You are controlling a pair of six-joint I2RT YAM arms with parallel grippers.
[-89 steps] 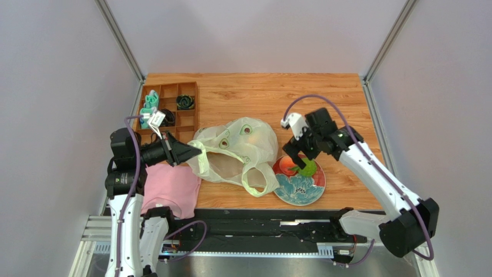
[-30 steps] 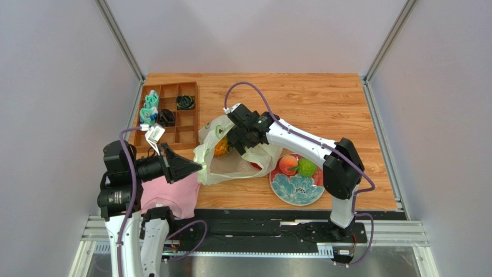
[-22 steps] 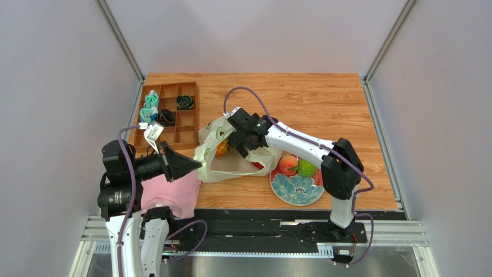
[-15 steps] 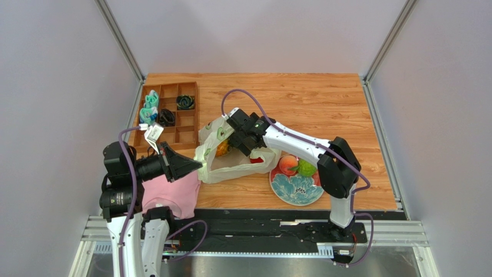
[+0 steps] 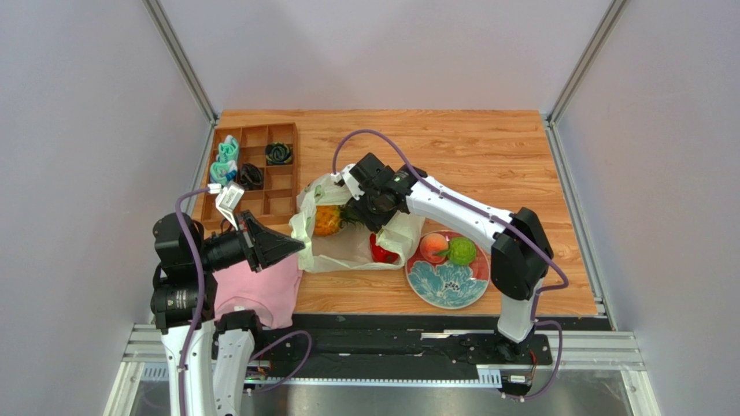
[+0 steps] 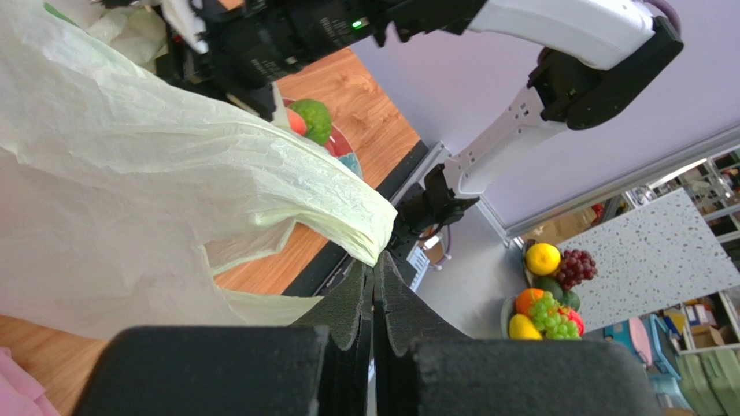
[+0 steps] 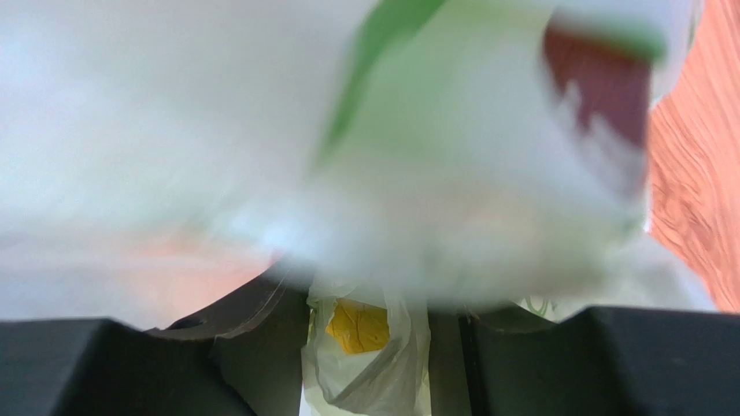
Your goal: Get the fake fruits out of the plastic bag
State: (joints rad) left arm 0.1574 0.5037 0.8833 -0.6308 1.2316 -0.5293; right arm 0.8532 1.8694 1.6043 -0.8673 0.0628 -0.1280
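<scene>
The plastic bag (image 5: 401,232) lies mid-table, mouth facing front and up. My left gripper (image 5: 300,247) is shut on its rim; in the left wrist view the pads (image 6: 375,260) pinch the pale green film (image 6: 130,173). My right gripper (image 5: 356,211) reaches into the mouth over the pineapple's (image 5: 327,221) green crown. A glossy red fruit (image 5: 380,251) lies deeper in. In the right wrist view blurred film fills the frame. The fingers (image 7: 217,347) stand partly closed, with film and something yellow (image 7: 360,325) between them. A peach (image 5: 432,247) and bumpy green ball (image 5: 462,251) sit on the plate.
The flower-patterned plate (image 5: 447,284) lies right of the bag near the front edge. A pink cloth (image 5: 256,290) lies under my left arm. A wooden compartment tray (image 5: 282,186) with small items stands at the back left.
My right arm went from the plate into the bag mouth. Over the last second its jaws narrowed, and the pineapple and red fruit show more. My left gripper kept its hold.
</scene>
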